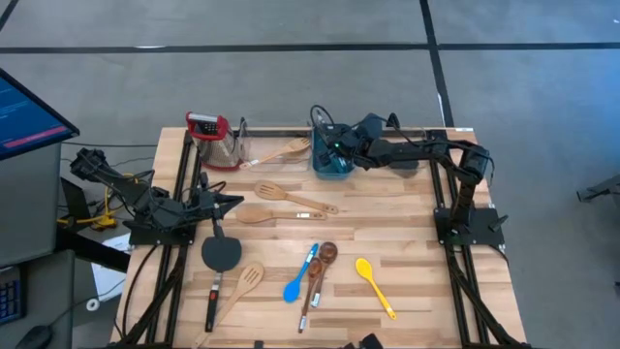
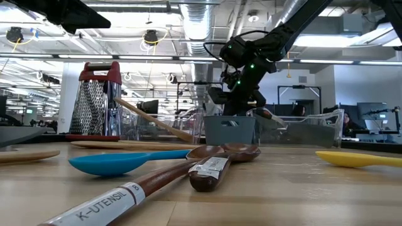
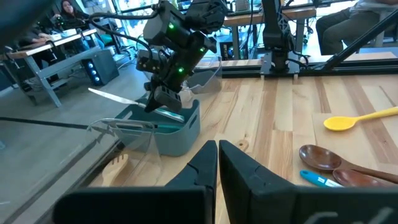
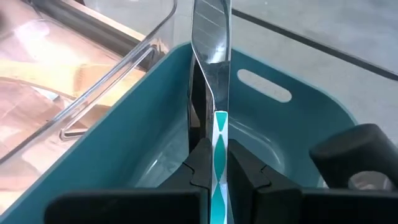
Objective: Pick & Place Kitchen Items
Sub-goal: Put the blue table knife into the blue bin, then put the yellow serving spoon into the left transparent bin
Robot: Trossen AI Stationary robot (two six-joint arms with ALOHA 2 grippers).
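My right gripper hangs over the teal tub at the table's far edge, shut on a knife with a metal blade and a teal-and-white handle. The left wrist view shows this gripper just above the tub. Wooden spatulas, a black spatula, a blue spoon, brown spoons and a yellow spoon lie flat on the table. My left gripper waits shut at the left side, touching nothing. My right gripper pinches the knife's teal-and-white handle between its two fingers, close to where the blade begins. The fingers slant down from the table's right side, and the knife runs across them. The blade stands on edge and reaches past the fingertips, above the tub's inside.
A clear bin left of the tub holds a wooden spatula, and a red-topped grater stands just left of the bin. Another clear bin stands right of the tub. Bare wood lies between the tub and the utensils nearer the front.
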